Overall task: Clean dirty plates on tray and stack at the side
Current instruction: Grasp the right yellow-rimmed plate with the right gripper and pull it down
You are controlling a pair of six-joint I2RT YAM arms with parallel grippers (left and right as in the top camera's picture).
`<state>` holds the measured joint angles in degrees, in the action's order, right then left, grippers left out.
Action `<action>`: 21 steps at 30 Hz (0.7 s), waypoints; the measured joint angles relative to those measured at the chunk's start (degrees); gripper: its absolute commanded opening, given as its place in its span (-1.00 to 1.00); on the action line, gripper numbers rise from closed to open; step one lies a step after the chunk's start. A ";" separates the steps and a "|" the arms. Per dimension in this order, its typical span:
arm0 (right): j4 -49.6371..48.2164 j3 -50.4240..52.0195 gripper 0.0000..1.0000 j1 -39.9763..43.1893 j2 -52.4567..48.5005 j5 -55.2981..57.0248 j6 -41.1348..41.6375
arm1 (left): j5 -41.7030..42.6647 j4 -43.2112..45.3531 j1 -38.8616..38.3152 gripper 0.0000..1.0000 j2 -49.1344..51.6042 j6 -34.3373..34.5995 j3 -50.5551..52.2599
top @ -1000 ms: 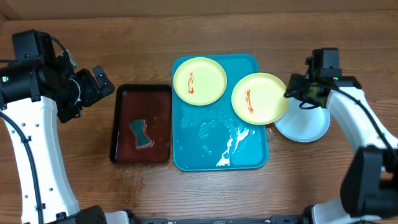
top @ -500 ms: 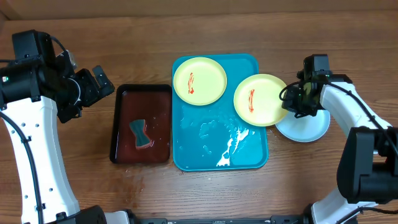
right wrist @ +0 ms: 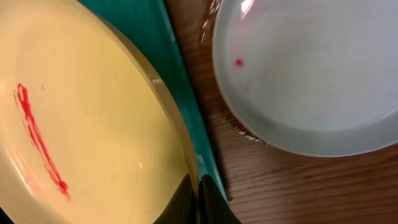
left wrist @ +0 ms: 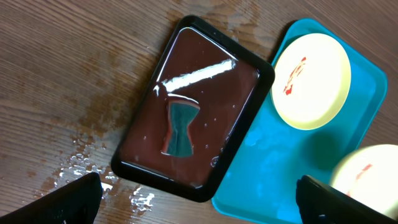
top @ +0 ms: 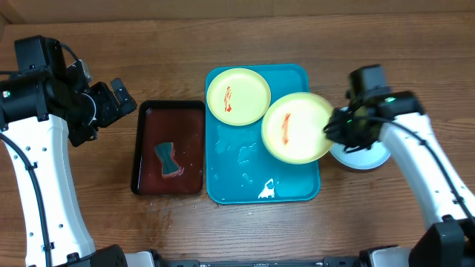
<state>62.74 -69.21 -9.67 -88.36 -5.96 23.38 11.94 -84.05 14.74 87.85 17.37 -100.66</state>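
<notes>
Red-smeared yellow-green round plastic plate (top: 297, 127) sits further left now, rim pinched by right gripper (right wrist: 198, 198); left gripper (top: 117, 100) gapes wide.

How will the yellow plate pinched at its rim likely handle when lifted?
Probably stiff: the plate looks undeformed though the right hand grips only its rim. Likely light, given its thin edge. It may slip or pivot, since the tray shows water.
</notes>
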 measured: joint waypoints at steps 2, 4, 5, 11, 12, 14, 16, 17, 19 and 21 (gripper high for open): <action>-4.85 4.55 -0.92 -2.97 -0.04 -0.07 3.10 | -0.02 -0.04 0.00 1.00 0.00 0.00 0.00; -11.06 9.66 -0.92 -5.57 -0.35 -0.02 5.70 | -0.07 0.00 0.00 1.00 0.00 0.00 0.00; -13.68 11.67 -0.92 -6.60 -0.42 0.00 6.40 | -0.07 -0.02 0.00 0.99 0.00 0.00 0.00; -25.81 19.76 -0.54 -11.58 -0.57 -0.07 9.60 | 0.02 0.13 0.00 0.99 0.00 0.79 0.00; -25.90 19.78 -0.50 -11.80 -0.57 -0.11 9.73 | 0.31 0.20 0.00 1.00 0.00 1.33 0.00; -26.10 19.76 -0.48 -11.91 -0.55 -0.17 9.57 | 1.53 -0.35 0.00 1.00 0.00 2.69 0.00; -25.70 19.76 -0.47 -11.91 -0.55 -0.15 9.03 | 2.93 -1.22 -0.02 1.00 0.00 3.52 0.00; -25.40 19.71 -0.47 -11.91 -0.48 -0.13 8.46 | 3.45 -1.31 -0.04 0.99 0.00 3.56 0.00; -24.22 19.37 -0.47 -11.89 0.11 0.09 7.34 | 3.96 -1.62 -0.57 0.94 0.00 3.43 0.02; -22.97 18.67 -0.47 -11.91 1.62 0.90 6.47 | 3.78 -1.68 -2.21 0.69 0.00 3.37 0.33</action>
<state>39.77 -50.54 -21.58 -86.74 -5.06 29.85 15.73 -85.73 12.53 87.85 20.73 -100.33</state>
